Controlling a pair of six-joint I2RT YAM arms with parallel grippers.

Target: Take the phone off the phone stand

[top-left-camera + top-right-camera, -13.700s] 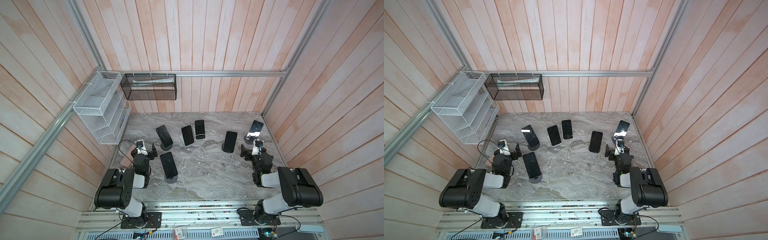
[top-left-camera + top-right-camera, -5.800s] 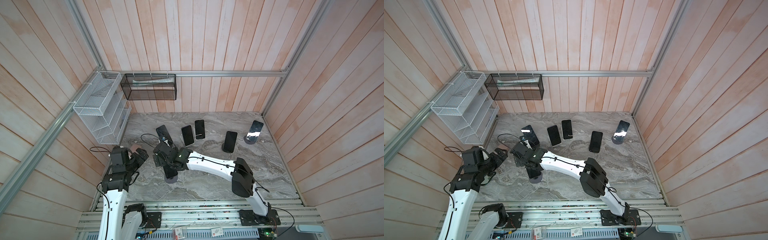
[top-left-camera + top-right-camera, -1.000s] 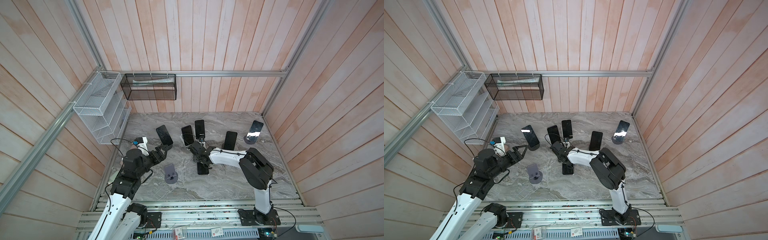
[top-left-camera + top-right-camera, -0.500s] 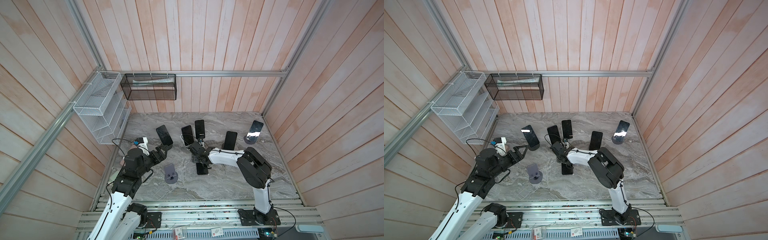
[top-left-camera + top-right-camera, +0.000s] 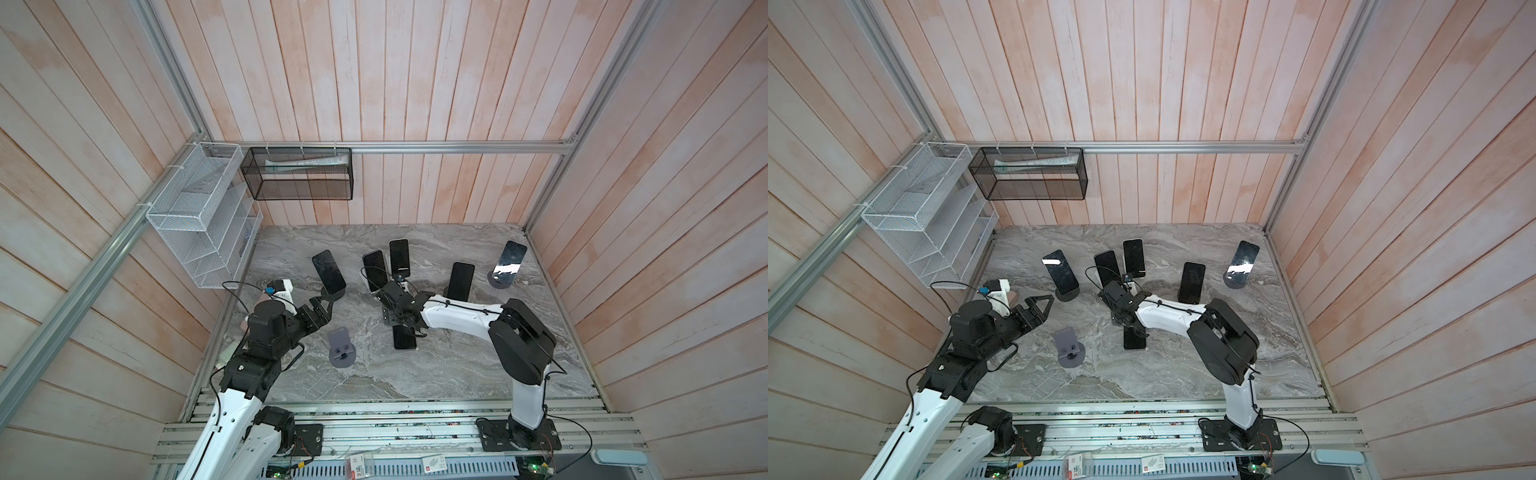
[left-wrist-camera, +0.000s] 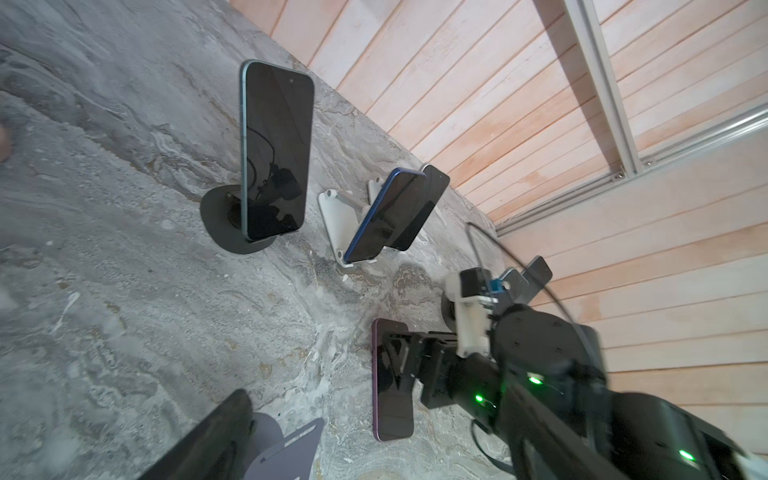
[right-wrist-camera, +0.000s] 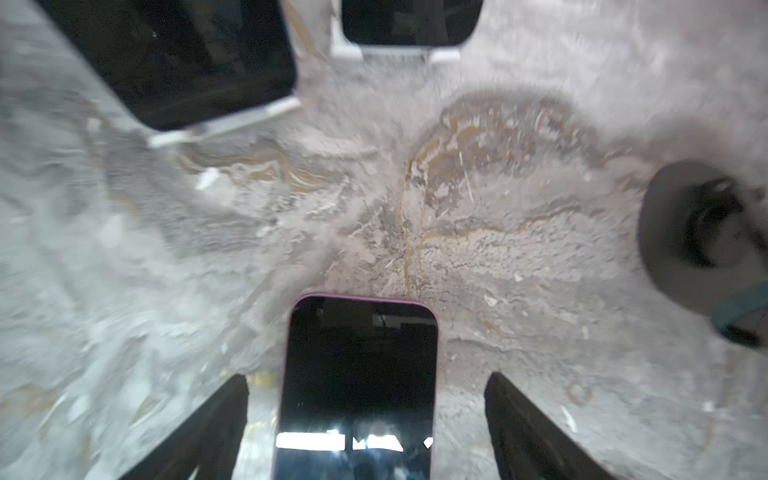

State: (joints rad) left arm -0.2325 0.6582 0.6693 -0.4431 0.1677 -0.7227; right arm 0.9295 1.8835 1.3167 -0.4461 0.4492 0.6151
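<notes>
The purple-edged, dark-screened phone [image 5: 404,340] lies flat on the grey marble tabletop [image 5: 457,374], apart from the grey round-based plastic stand [image 5: 341,351]; the right gripper [image 7: 366,377] straddles it, fingers spread clear of both edges; the left gripper [image 5: 1047,306] hangs spread near the stand

On the table [image 5: 457,374], the phone [image 5: 404,341] lies flat right of the empty phone stand [image 5: 340,344]; the right gripper [image 5: 406,329] straddles the phone's far end; the left gripper [image 5: 323,305] hangs behind and left of the stand; propped phones stand in a row behind, leftmost phone [image 5: 328,272] to rightmost phone [image 5: 509,264]; a wire rack [image 5: 199,216] hangs on the left wall, a mesh basket [image 5: 297,178] on the back wall.
</notes>
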